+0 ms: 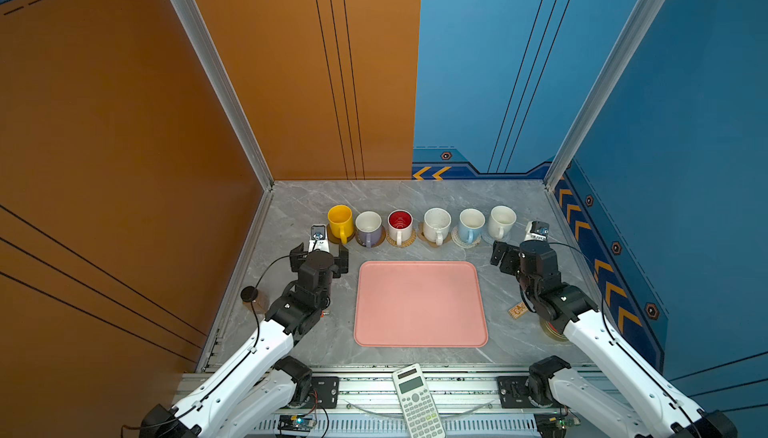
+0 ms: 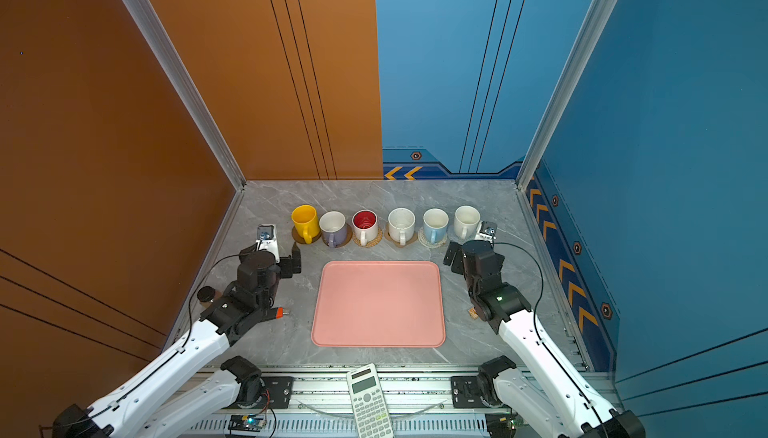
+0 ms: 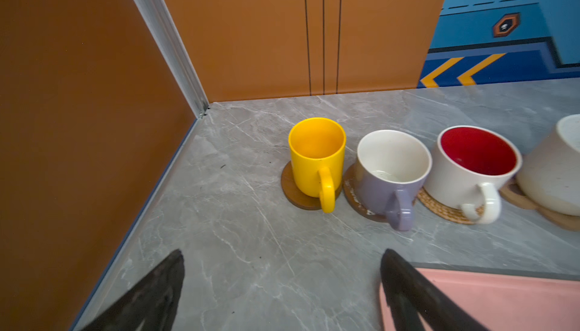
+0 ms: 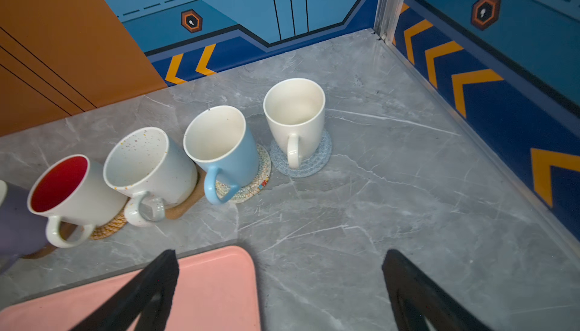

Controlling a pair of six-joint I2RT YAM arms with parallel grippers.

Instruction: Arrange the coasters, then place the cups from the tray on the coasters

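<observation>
Hanging wide open with nothing between its fingers, the left gripper (image 3: 284,252) is over the gray table (image 3: 238,219). Right by its inner finger is a corner of the pink tray (image 3: 502,301). A little way ahead of this hand stands the yellow cup (image 3: 315,156) on a dark brown coaster (image 3: 290,188). Next along, going toward the other arm, comes the lilac cup (image 3: 389,181) on a second dark brown coaster (image 3: 351,188). After that is the white cup with red inside (image 3: 470,169) on the tan woven coaster (image 3: 439,208).

The right gripper (image 4: 280,252) is wide open too and holds nothing. Another corner of the tray lies by its inner finger. Ahead of it stands the plain white cup (image 4: 295,116) on the pale-blue coaster (image 4: 314,163). Farther along, toward the left hand, are the light-blue cup (image 4: 226,150) on the white woven coaster (image 4: 254,185) and the speckled cup (image 4: 150,163) on the brown paw coaster (image 4: 185,207). All six cups stand in one row past the tray, with their handles pointing back at the hands.
</observation>
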